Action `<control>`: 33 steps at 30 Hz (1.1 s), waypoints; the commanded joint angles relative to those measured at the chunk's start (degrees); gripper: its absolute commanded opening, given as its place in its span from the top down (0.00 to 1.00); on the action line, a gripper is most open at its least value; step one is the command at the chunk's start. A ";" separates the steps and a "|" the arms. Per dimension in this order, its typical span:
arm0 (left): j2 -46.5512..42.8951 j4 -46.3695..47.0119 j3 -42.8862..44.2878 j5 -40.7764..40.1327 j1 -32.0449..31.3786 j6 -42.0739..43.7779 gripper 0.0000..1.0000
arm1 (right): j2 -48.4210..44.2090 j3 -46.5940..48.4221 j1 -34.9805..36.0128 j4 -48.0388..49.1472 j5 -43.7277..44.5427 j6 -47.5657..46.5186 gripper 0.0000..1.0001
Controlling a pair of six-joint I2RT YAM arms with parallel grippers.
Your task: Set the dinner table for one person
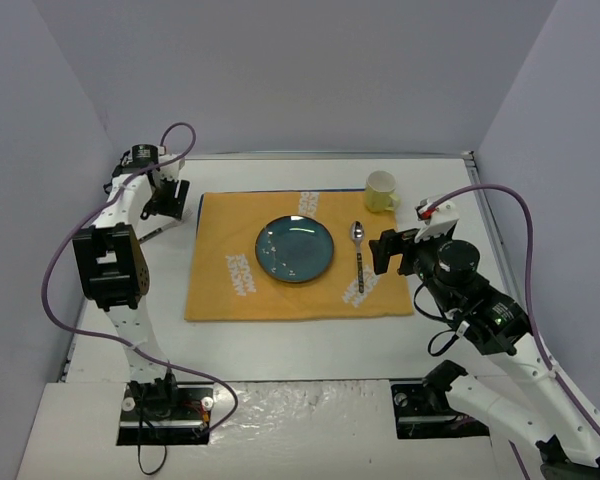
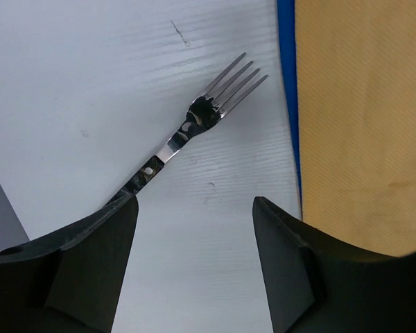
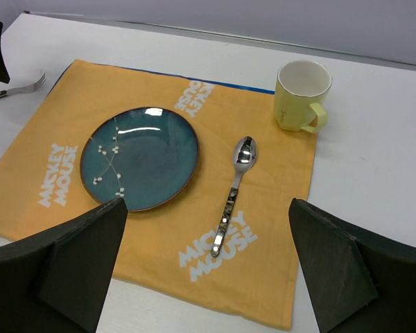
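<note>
- Worktop [image 1: 300,345]: white, metal-rimmed, carrying an orange placemat [image 1: 280,300] at its middle, with bare strips on every side of the placemat.
- Right pincer [image 1: 390,252]: above the placemat's right edge, fingers spread wide and released, grasping nothing. Its arm rises from the near-right base and bends inward, so the wrist faces across the placemat.
- Spoon [image 1: 358,262]: on the placemat's right part, bowl toward the far edge, between the right pincer and the plate [image 1: 294,249]. The plate sits at the placemat's centre, apart from the spoon.
- Left pincer [image 2: 194,205]: beside the placemat's far-left corner, fingers wide apart and gripping nothing. Its arm is folded at the elbow and reaches away from the near-left base.
- Fork [image 2: 194,125]: flat on the bare worktop left of the placemat, tines toward the placemat's edge. Its handle runs under one finger; whether they touch, I cannot tell.
- Mug [image 1: 381,191]: at the placemat's far-right corner, upright, with open worktop to its right.
</note>
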 commanded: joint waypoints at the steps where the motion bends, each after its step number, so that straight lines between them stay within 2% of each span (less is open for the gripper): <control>1: 3.31 -3.44 6.49 6.72 5.81 5.23 0.37 | 1.50 1.53 -0.24 4.92 -1.16 -1.07 0.00; 9: 7.50 -2.31 5.39 8.71 8.25 5.24 0.38 | 2.78 1.76 -0.32 4.83 -1.01 -1.27 0.00; 18: 10.12 -0.80 3.38 10.12 8.79 3.12 0.44 | 3.47 1.75 -0.25 4.90 -1.10 -1.25 0.00; 21: 10.11 0.68 2.11 10.12 8.78 2.71 0.50 | 3.26 1.54 -0.26 4.90 -1.23 -1.11 0.00; 25: 10.18 1.64 0.58 9.99 8.78 1.79 0.68 | 2.77 1.41 -0.24 4.83 -1.61 -0.79 0.00; 28: 9.20 3.47 -2.49 9.94 8.78 1.19 0.74 | 2.26 1.15 -0.24 4.83 -1.71 -0.66 0.00; 33: 5.70 5.73 -6.61 9.78 8.78 -1.14 0.97 | 0.95 0.54 -0.24 4.84 -2.23 -0.13 0.00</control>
